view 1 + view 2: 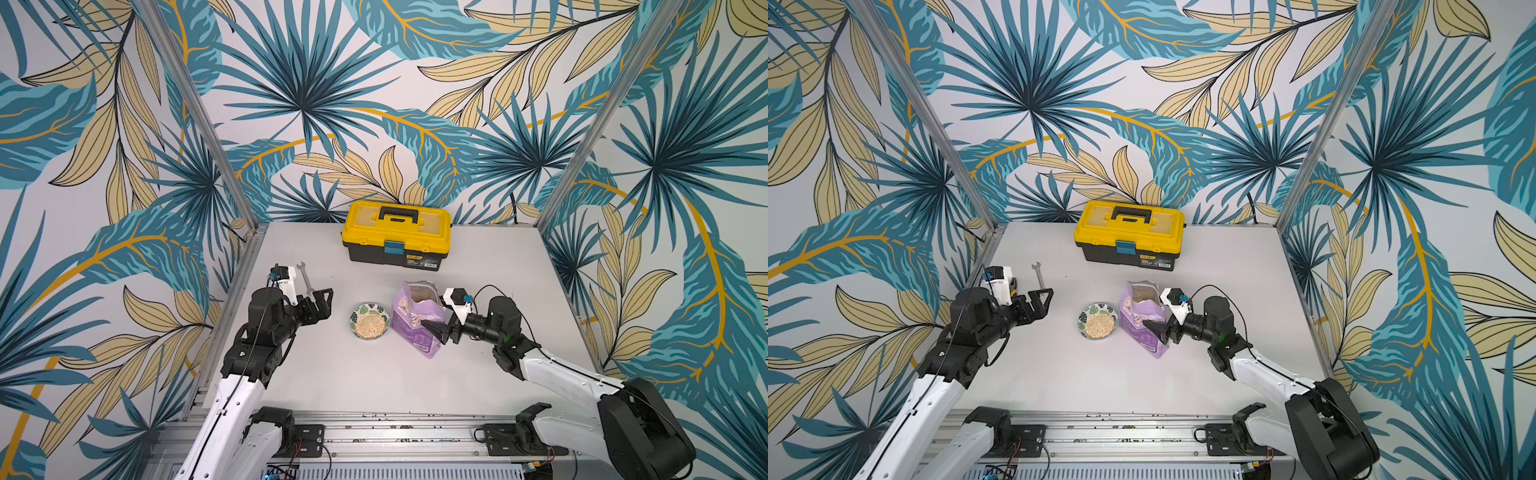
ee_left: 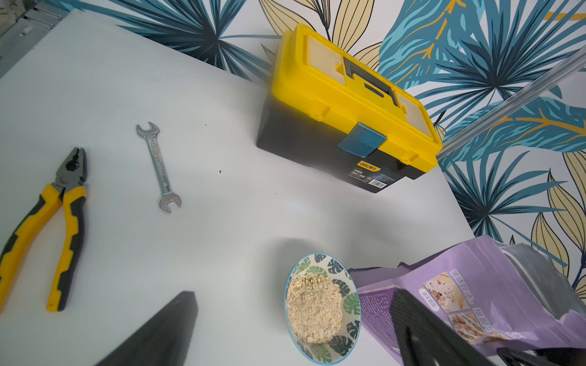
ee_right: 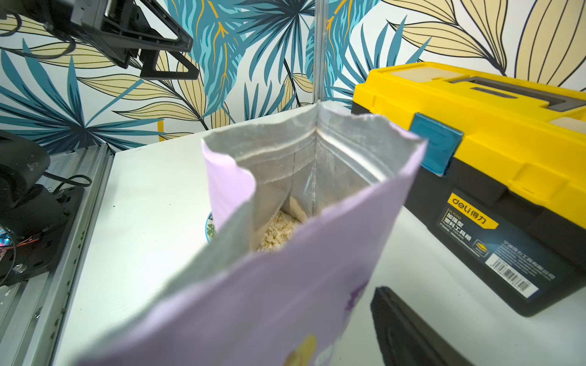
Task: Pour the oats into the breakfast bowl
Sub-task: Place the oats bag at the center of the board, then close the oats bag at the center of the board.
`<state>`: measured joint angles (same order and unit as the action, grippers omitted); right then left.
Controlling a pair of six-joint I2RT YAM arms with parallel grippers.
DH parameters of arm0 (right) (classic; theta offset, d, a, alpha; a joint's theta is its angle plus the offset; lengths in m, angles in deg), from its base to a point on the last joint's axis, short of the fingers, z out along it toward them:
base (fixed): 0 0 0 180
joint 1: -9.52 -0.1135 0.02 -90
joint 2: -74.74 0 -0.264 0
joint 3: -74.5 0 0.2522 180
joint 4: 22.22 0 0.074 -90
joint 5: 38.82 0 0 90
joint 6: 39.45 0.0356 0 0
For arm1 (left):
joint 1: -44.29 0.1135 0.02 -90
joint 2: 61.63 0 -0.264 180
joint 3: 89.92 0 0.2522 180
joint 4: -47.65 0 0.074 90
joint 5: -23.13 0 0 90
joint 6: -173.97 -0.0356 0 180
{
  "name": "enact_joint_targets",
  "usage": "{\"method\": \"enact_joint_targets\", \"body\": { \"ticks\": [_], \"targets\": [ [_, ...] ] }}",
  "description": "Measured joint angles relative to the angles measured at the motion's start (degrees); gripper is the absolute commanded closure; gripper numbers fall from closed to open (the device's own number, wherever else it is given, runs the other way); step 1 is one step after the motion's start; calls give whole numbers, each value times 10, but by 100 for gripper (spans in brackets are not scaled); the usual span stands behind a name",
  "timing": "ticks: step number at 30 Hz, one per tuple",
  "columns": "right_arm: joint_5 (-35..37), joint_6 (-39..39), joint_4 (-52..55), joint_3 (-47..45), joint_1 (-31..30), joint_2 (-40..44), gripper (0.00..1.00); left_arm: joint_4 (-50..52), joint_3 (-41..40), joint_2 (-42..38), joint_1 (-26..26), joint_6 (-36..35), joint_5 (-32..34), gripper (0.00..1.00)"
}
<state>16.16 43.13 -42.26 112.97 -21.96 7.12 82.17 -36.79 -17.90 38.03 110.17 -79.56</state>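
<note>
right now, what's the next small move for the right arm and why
Probably ease the right gripper back off the pouch: the bowl already holds a heap of oats, and the pouch stands upright on the table beside it, open jaws either side.

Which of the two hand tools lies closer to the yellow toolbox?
The silver open-ended steel wrench; the yellow-and-black-handled pliers lie beyond it, farther from the yellow plastic toolbox.
</note>
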Motion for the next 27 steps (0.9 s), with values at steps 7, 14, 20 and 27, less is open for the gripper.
{"method": "enact_joint_targets", "body": {
  "ticks": [7, 14, 20, 27],
  "targets": [
    [0, -24, 126, 87, 0, 13, 10, -50, 8, 37, 0, -13, -1, 0],
    [-4, -38, 217, 124, 0, 13, 28, -105, 32, 77, 0, -46, -47, 0],
    [-2, -61, 295, 160, 0, 12, 64, -146, 41, 123, 0, -80, -108, 0],
    [16, -118, 414, 219, 1, 11, 100, -186, 41, 160, -26, -146, -170, 0]
  ]
}}
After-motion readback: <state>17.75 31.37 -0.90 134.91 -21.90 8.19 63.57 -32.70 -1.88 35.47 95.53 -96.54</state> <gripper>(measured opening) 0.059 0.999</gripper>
